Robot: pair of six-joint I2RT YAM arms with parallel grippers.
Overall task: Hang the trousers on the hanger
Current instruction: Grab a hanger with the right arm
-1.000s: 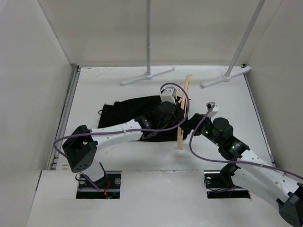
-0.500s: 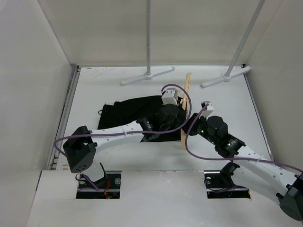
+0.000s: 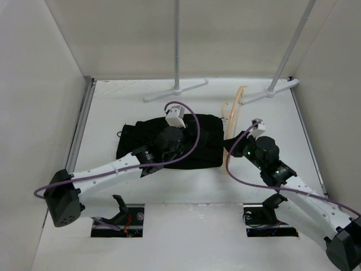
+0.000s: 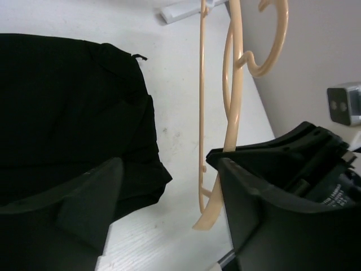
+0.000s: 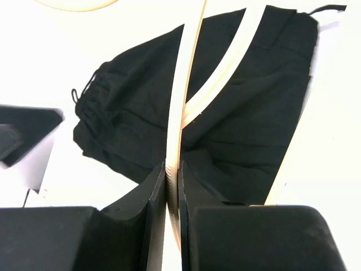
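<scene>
hanger (image 3: 234, 110) | pinched in right hand (image 5: 172, 172) | left hand (image 4: 168, 169) open over trousers (image 3: 207, 142)

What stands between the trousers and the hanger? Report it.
Nothing visible. The trousers lie on the table; the hanger, clamped in the right gripper, sits just off their edge, with only bare table between.

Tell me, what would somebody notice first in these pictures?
The big black trousers jump out, lying bunched in the middle of the white table. Just beside them, toward the right arm, the right fingers pinch a pale wooden hanger. The left fingers are spread open and empty above the trousers' edge.
</scene>
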